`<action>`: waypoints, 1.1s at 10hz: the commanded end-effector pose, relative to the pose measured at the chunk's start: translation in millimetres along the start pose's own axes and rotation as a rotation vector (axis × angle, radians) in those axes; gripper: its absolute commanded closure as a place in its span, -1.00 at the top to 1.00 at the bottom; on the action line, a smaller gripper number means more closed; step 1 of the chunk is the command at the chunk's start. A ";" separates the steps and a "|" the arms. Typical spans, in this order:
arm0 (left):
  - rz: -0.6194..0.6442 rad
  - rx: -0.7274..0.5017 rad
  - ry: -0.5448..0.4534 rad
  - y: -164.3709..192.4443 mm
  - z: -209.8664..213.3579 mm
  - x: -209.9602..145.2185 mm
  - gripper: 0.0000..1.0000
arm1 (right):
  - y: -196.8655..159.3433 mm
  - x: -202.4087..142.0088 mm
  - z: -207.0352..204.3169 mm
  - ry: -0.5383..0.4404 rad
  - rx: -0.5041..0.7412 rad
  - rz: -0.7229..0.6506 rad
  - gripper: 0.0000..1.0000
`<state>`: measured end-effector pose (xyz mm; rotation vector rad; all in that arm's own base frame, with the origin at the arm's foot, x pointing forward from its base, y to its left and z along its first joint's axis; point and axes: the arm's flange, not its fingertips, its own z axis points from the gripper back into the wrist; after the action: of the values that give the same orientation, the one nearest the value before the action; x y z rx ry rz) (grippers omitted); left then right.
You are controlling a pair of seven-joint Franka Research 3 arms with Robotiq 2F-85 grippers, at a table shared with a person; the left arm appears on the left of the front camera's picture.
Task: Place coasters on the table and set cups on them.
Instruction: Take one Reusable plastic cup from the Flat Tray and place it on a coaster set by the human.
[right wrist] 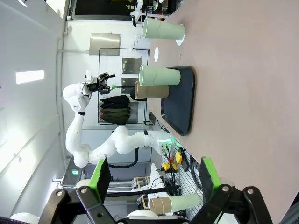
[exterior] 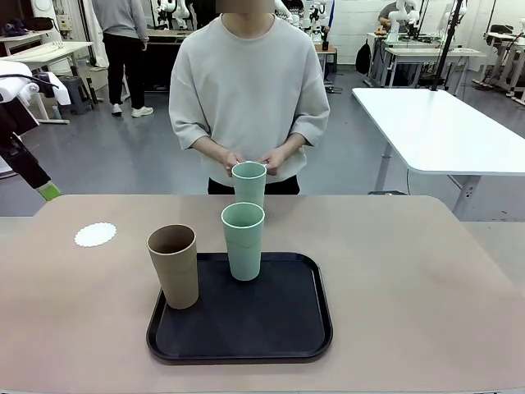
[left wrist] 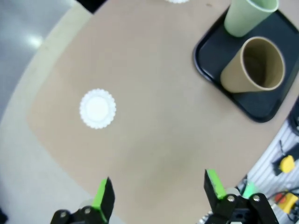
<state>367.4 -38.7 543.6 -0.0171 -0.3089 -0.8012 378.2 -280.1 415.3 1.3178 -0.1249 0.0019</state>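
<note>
On the tan table (exterior: pixel 410 279), a lacy white coaster (exterior: pixel 95 235) lies flat at the left. One mint cup (exterior: pixel 243 240) and the tan-brown cup (exterior: pixel 173 265) stand on the black tray (exterior: pixel 271 332). At the far edge, a second mint cup stands in front of the person's hands; in the right wrist view that mint cup (right wrist: pixel 163 30) stands on a coaster (right wrist: pixel 181 35). My left gripper (exterior: pixel 47 190) hangs off the table's left end. It is open and holds nothing, with the coaster (left wrist: pixel 97 108) to its right. My right gripper (right wrist: pixel 154 179) is open too, with nothing between its fingers.
The tray (left wrist: pixel 243 100) sits at the middle near side, the tan-brown cup (left wrist: pixel 254 65) at its left rim. The person stands close against the far edge. A white table (exterior: pixel 435 131) is beyond the right corner.
</note>
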 end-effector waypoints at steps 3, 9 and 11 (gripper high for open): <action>-0.382 -0.386 -0.224 49.2 -80.5 18.0 1.00 | -0.3 1.7 0.6 -0.017 0.005 0.001 1.00; -0.504 -0.538 -0.681 62.2 -176.8 -29.8 1.00 | -0.3 1.7 0.6 -0.017 0.005 0.001 1.00; -0.511 -0.631 -0.711 60.3 -180.6 -43.1 1.00 | -0.3 1.7 0.6 -0.017 0.005 0.001 1.00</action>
<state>424.5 3.6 361.1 -0.8264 -0.7453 -1.3479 377.8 -280.7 415.2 1.3180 -0.1259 0.0006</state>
